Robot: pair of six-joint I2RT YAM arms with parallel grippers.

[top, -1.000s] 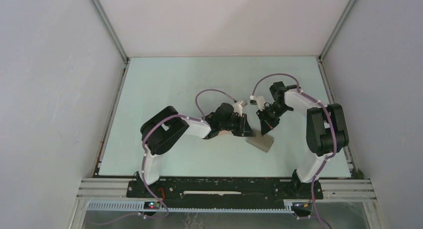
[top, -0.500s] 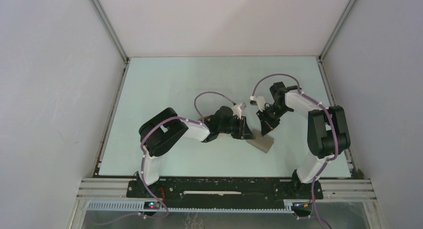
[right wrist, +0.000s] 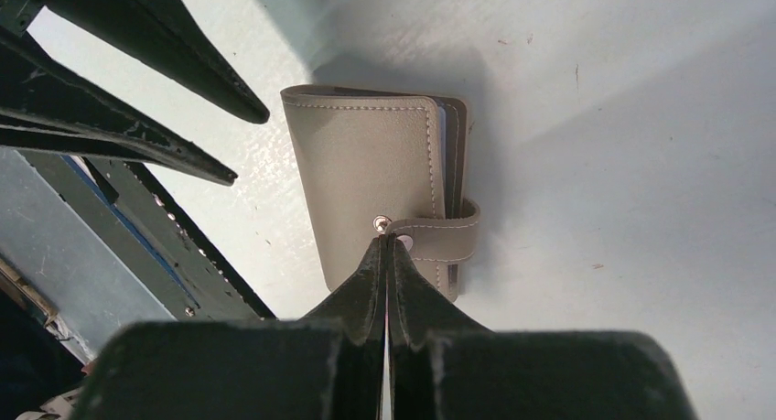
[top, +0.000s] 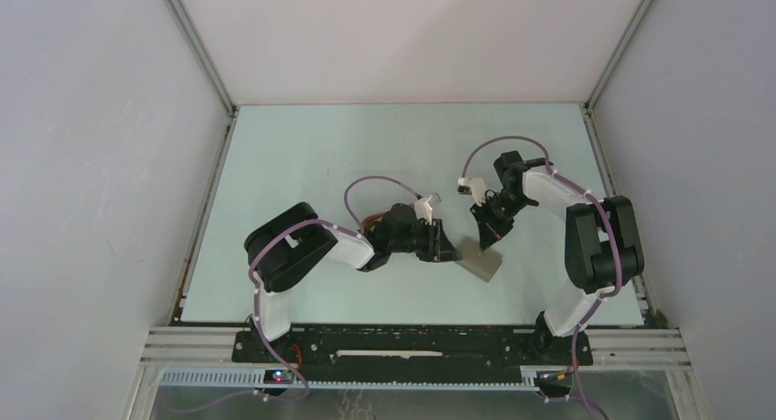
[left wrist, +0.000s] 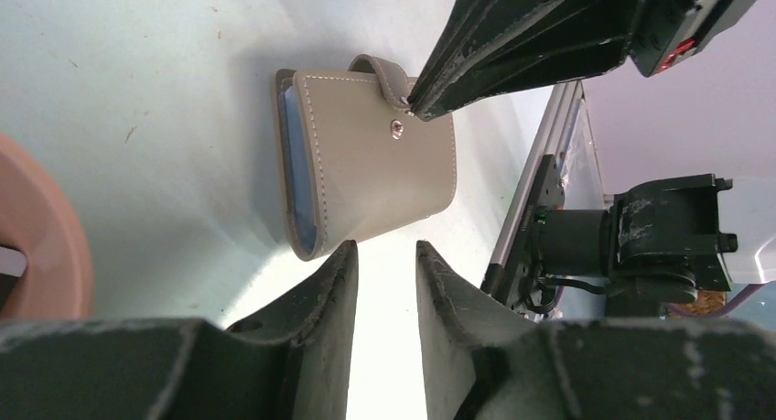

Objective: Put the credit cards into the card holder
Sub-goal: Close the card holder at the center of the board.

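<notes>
The card holder (top: pixel 482 263) lies folded shut on the table, a grey-beige wallet with its tab (right wrist: pixel 442 238) wrapped over to the snap. It also shows in the left wrist view (left wrist: pixel 371 164) and the right wrist view (right wrist: pixel 366 187). My right gripper (right wrist: pixel 388 239) is shut, with its tips pressed on the tab's end at the snap (top: pixel 488 238). My left gripper (left wrist: pixel 384 248) is slightly open and empty, just off the wallet's near edge (top: pixel 446 247). A blue-grey inner edge (left wrist: pixel 296 164) shows at the wallet's open side. No credit cards are in view.
A peach-orange tray (left wrist: pixel 41 246) sits under and behind my left wrist. My two grippers are close together over the wallet. The right arm's base and the table's aluminium frame rail (left wrist: pixel 526 219) lie beyond the wallet.
My left gripper has drawn back to the left, away from the wallet. My right gripper has stayed at the wallet's tab.
</notes>
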